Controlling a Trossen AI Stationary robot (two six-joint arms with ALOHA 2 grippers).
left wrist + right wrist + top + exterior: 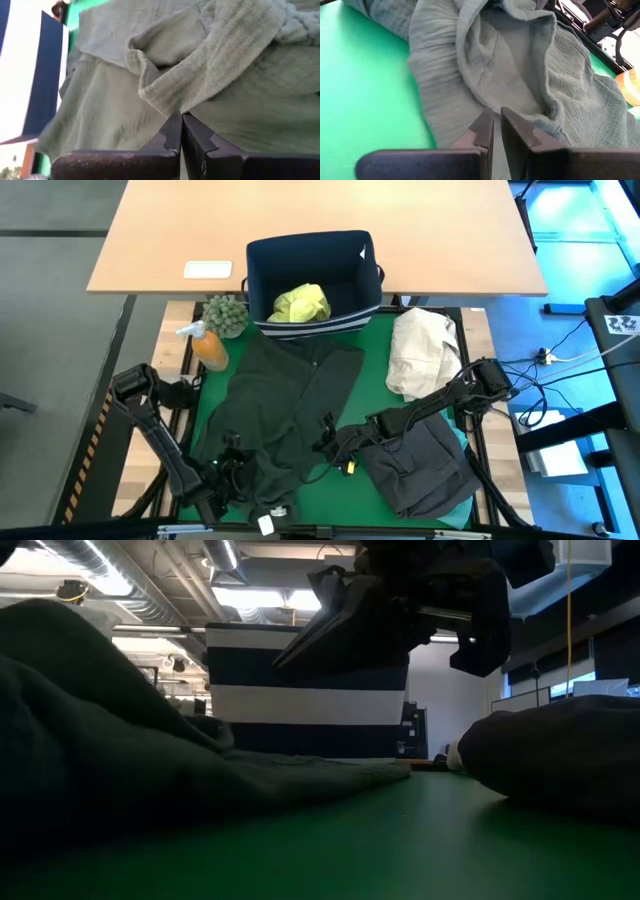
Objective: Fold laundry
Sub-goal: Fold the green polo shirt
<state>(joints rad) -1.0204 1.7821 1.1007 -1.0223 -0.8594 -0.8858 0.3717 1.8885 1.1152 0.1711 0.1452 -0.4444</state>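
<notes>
A dark olive garment [285, 405] lies spread on the green mat [365, 510], rumpled at its near end. My left gripper [236, 467] is shut at that garment's near left part. My right gripper [335, 442] is shut above its near right edge. In the wrist views the same cloth [125, 100] [485, 65] looks grey-green and ribbed. A charcoal grey garment [420, 465] lies in a heap at the near right, on a turquoise one [466, 510]. A yellow-green shirt [300, 302] sits in the navy bin [262, 265]. My left gripper pinches a raised fold of the olive garment [167, 102] at its fingertips, slanting down from the near left. The fold rises in a peak to the tips; the cloth around it lies slack on the mat. My right gripper has its fingertips [482, 127] empty in the air above the olive garment [492, 102], slanting down from the right. A thin strip of cloth shows below, between the two fingers. The garment lies slack on the mat.
A cream-beige bundle [424, 352] lies at the far right of the mat. An orange spray bottle [207, 345] and a small green plant [226, 315] stand at the far left beside the bin. Bare mat shows between the two garments [350, 480].
</notes>
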